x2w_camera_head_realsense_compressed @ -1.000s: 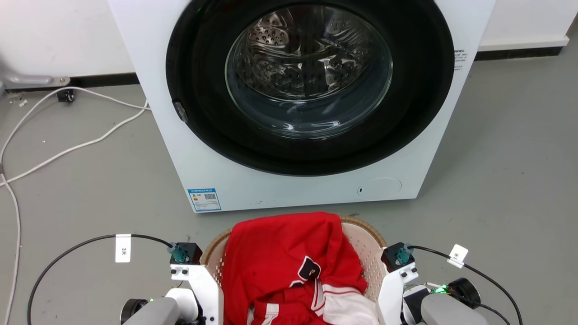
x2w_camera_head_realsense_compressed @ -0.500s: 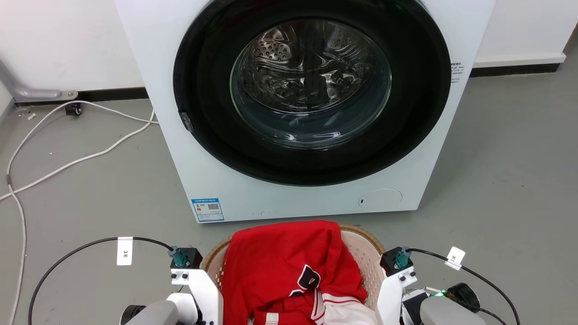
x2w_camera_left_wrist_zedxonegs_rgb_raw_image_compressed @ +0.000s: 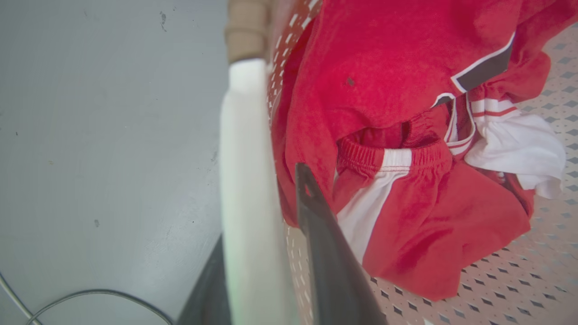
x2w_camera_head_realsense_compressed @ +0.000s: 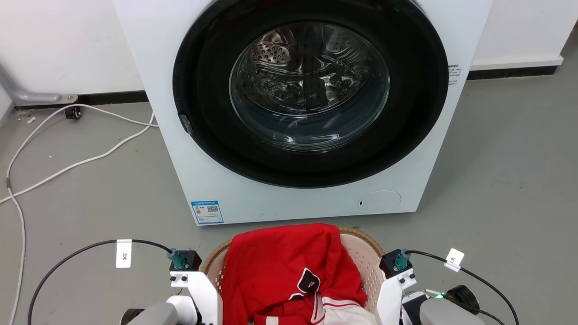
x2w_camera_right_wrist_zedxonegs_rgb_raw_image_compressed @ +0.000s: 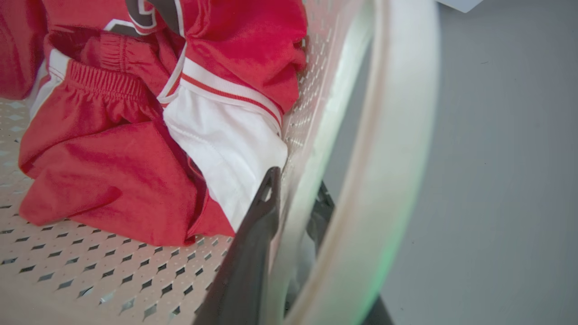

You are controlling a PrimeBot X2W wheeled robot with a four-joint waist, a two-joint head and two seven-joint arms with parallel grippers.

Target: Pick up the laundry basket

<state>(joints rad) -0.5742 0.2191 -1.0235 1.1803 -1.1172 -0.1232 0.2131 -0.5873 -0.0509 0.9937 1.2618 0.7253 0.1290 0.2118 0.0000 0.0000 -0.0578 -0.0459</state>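
The left end effector (x2w_camera_left_wrist_zedxonegs_rgb_raw_image_compressed: 262, 212) and the right end effector (x2w_camera_right_wrist_zedxonegs_rgb_raw_image_compressed: 295, 185) each pinch a side wall of the laundry basket (x2w_camera_head_realsense_compressed: 366, 255), which sits between them. The grasp looks set. Next comes an even, level two-arm lift.

Floor (x2w_camera_head_realsense_compressed: 505, 171) is plain grey, smooth, a few scuffs. A white front-load washing machine (x2w_camera_head_realsense_compressed: 226, 189) stands on it by the wall. White cables (x2w_camera_head_realsense_compressed: 86, 158) snake across the left side, with tiny white scraps (x2w_camera_head_realsense_compressed: 29, 119) near the baseboard. The laundry basket (x2w_camera_head_realsense_compressed: 366, 264) is just in front of the washer; can't tell if it's touching the floor.
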